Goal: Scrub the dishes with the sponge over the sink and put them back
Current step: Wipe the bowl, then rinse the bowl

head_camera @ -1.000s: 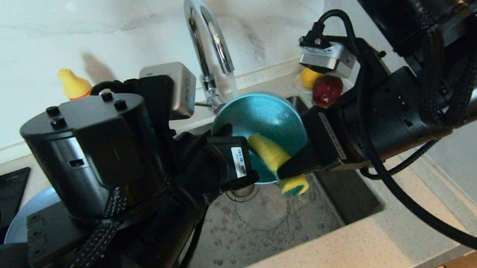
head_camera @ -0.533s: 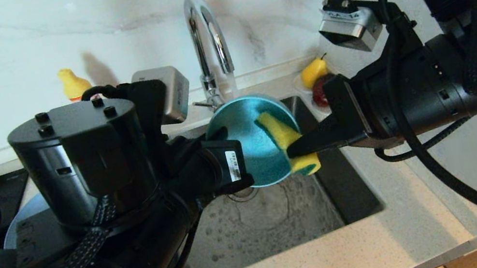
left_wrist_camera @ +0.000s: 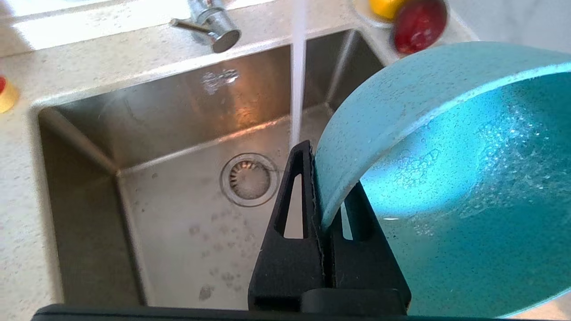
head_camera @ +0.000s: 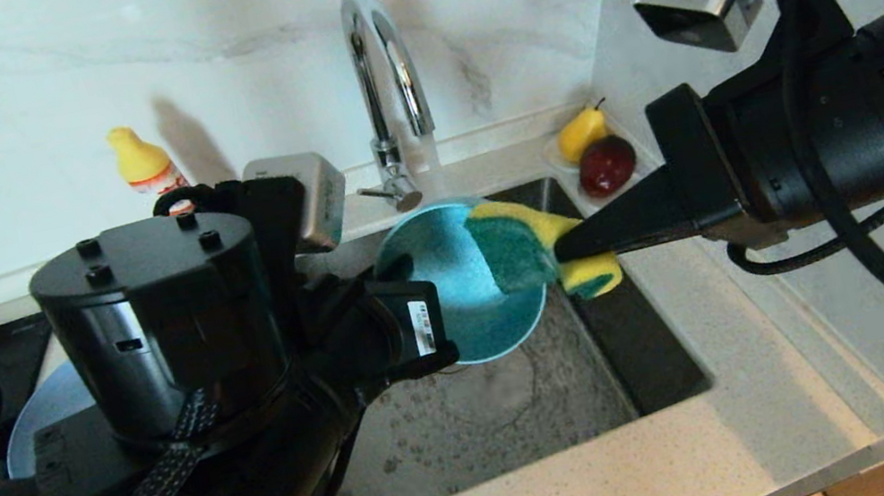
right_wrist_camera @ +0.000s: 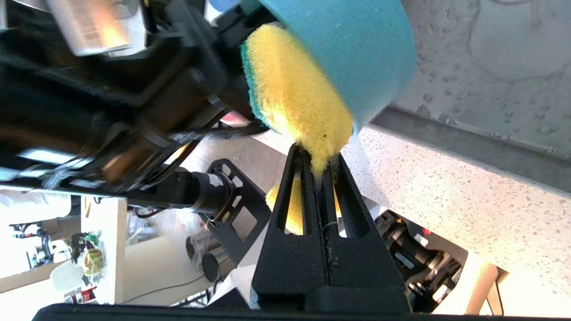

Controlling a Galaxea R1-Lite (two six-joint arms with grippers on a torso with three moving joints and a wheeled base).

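1. Black right hand (head_camera: 565, 249) is pinching the small yellow foam sponge with its dark green scouring layer (head_camera: 528, 246) across its middle; a hard rub could be tearing it loose into the sink.
2. Left hand (left_wrist_camera: 328, 209) is clamping only the rim of the small matte teal bowl (head_camera: 457, 282), tilted above the rectangular stainless steel sink (left_wrist_camera: 178, 133); wet glaze is risking a slip.
3. Water is running beside the bowl (left_wrist_camera: 298, 71), so splashing onto the speckled desk (head_camera: 627, 470) is likely.
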